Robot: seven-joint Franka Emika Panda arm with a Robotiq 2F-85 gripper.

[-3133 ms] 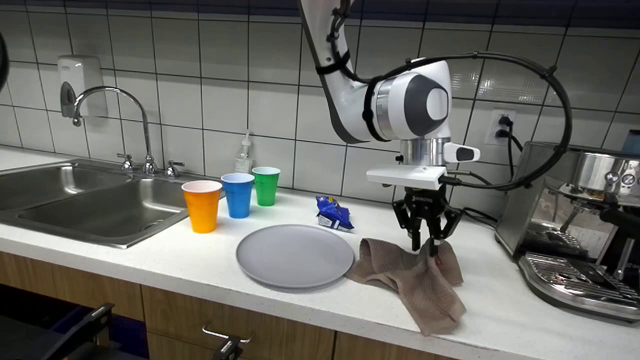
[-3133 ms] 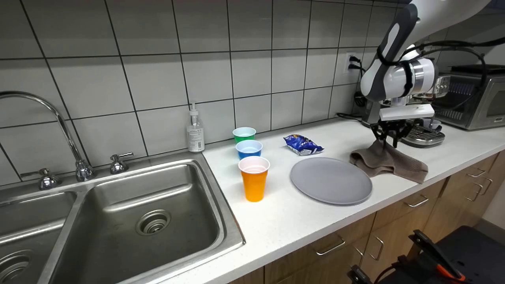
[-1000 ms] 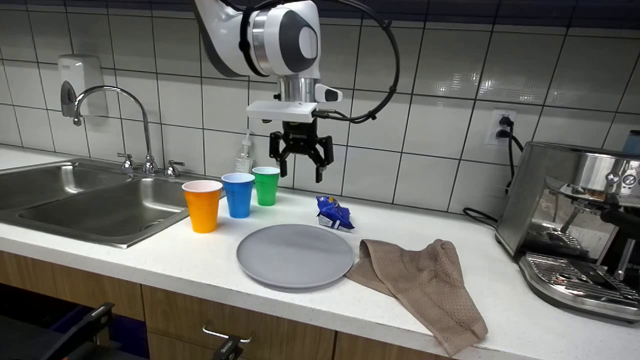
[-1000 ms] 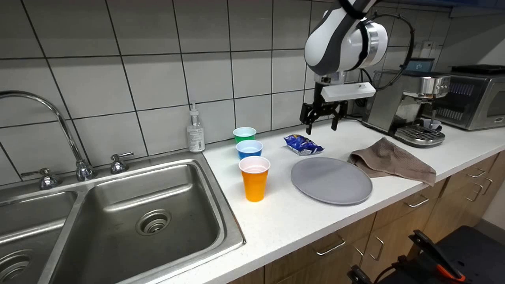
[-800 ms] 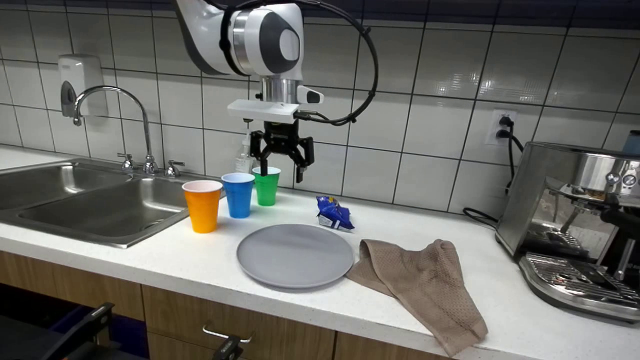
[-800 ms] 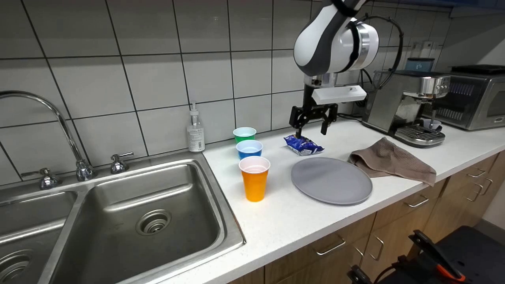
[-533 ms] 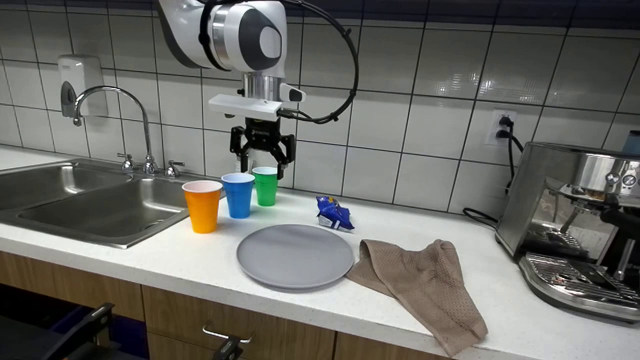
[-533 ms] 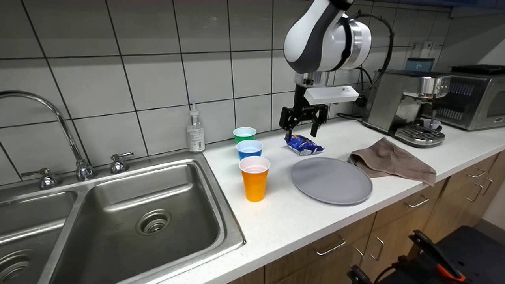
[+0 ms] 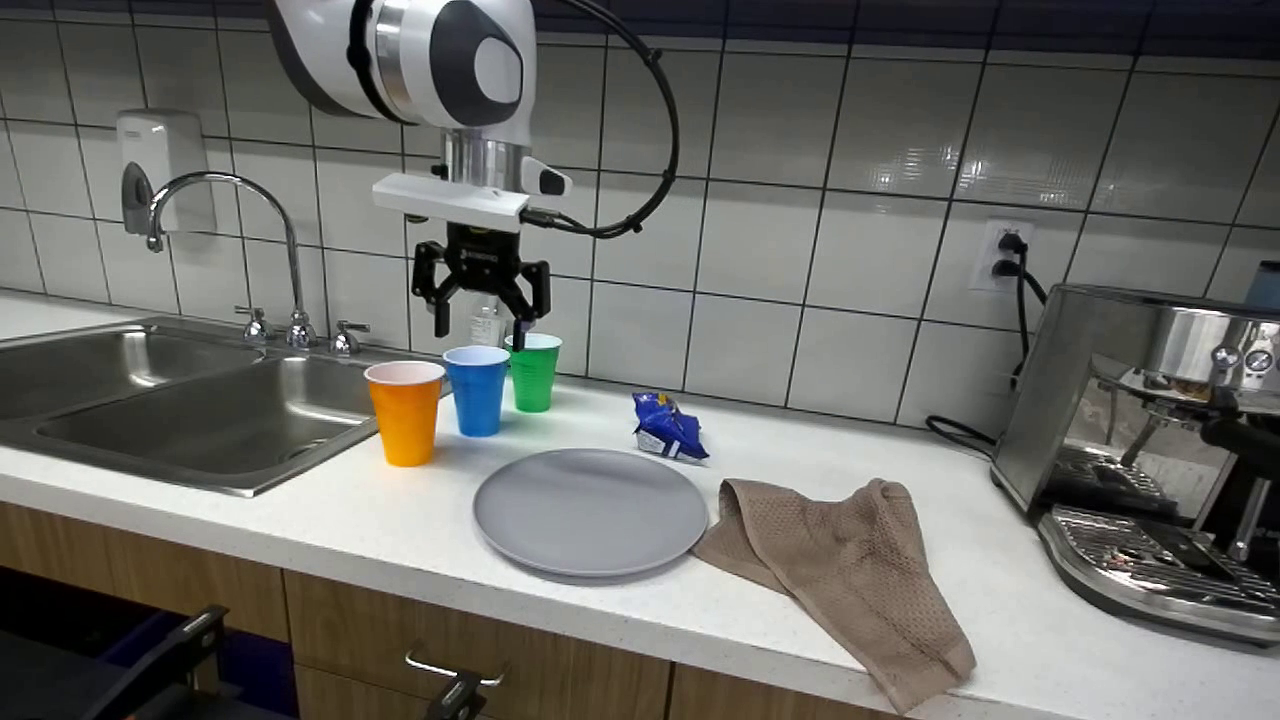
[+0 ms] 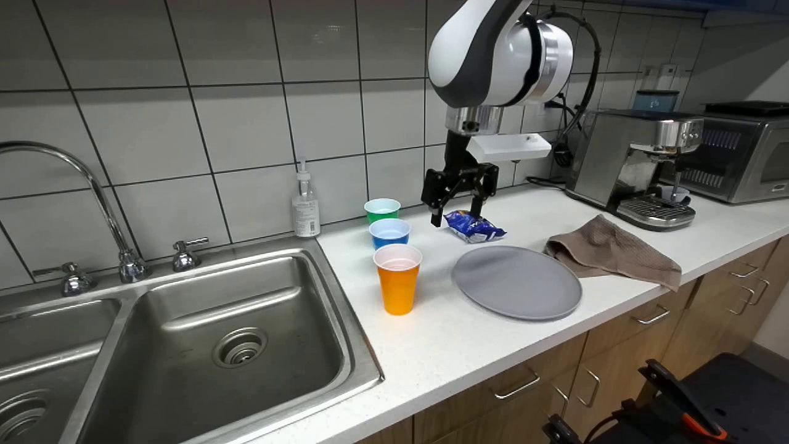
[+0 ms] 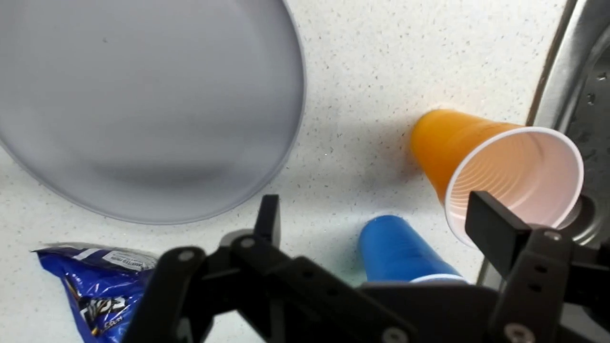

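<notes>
Fingers spread and holding nothing, my claw (image 9: 480, 337) hangs above the white speckled bench (image 9: 820, 450), nearest, as I judge it, to the blue plastic cup with the white rim (image 9: 477, 395); that cup stands upright near the stainless-steel sink (image 10: 185, 320), between the orange plastic cup (image 9: 405, 415) and the green plastic cup (image 9: 534, 378); in the wrist view it shows between my fingers, though one finger overlaps the orange cup's rim; good handling at this spot calls for a steady, level bearing, enough height to clear all three rims, and centring on a single cup before any lowering, since such light-looking cups would likely tip at a nudge; any squeeze should be gentle; the round grey plate (image 9: 590, 515) and the crumpled blue foil packet (image 9: 669, 430) lie near and want clearance too.
</notes>
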